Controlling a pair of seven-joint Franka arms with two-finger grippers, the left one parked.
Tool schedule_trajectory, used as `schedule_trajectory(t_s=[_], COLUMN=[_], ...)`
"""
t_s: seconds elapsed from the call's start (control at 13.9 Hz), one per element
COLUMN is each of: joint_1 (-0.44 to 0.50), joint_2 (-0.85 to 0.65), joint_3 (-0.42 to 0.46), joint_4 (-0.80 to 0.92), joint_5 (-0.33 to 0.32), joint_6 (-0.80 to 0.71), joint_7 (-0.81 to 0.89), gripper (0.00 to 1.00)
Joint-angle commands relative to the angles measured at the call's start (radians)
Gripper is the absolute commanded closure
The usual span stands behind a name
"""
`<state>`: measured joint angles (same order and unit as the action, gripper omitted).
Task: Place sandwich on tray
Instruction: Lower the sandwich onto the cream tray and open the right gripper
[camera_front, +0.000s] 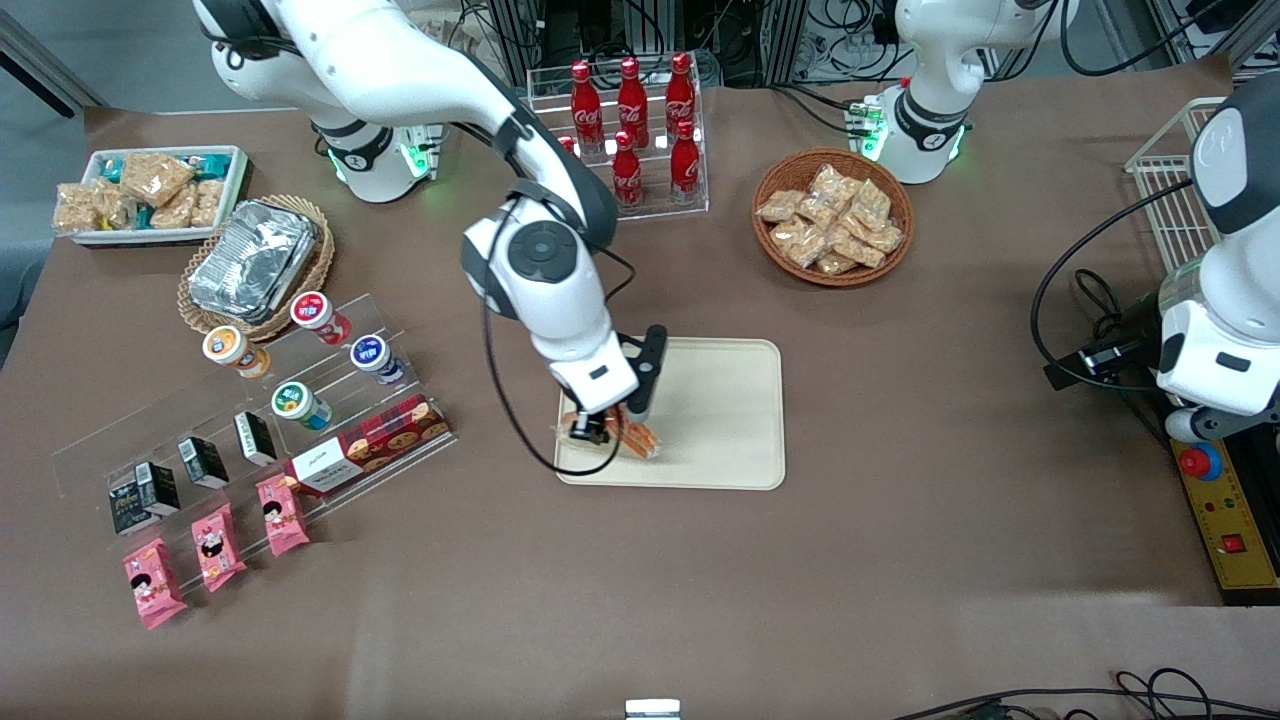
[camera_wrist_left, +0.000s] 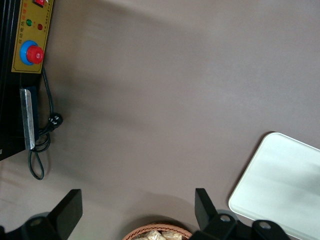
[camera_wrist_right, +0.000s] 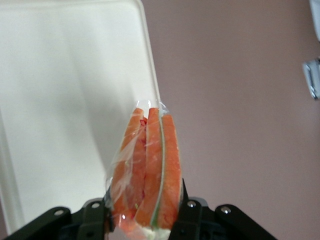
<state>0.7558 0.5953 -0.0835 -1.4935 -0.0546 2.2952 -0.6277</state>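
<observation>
My right arm's gripper hangs over the near corner of the cream tray, at the working arm's end of it. It is shut on the sandwich, a plastic-wrapped wedge with orange-red and green layers. Through the wrist camera the sandwich stands edge-up between the two black fingers, with the tray beneath it. I cannot tell whether the sandwich touches the tray. The tray's corner also shows in the left wrist view.
A wicker basket of snack packets and a rack of cola bottles stand farther from the front camera than the tray. Toward the working arm's end lie a foil-tray basket, a white bin and an acrylic stand of cups and boxes.
</observation>
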Motion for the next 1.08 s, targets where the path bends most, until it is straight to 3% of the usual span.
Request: schedule_trajectory(t_s=[0.0,0.22,0.79,0.86,0.94,1.01], joint_1=[0.008,0.008,0.014,0.014,0.014,0.014], joint_2=[0.081,0.136,0.212,0.213,0.213,0.213], joint_3=[-0.001,-0.001,0.005,0.007,0.011,0.013], joint_4=[0.076,0.076,0.078,0.076,0.078,0.076], joint_5=[-0.074,-0.077,-0.067,-0.065,-0.065,-0.057], joint_6=[0.044,0.141,0.205,0.22,0.224,0.224], joint_7=[-0.027,-0.026,-0.026,-0.026,-0.021,-0.02], gripper=[0.53,0.53,0.51,0.47,0.22,0.12])
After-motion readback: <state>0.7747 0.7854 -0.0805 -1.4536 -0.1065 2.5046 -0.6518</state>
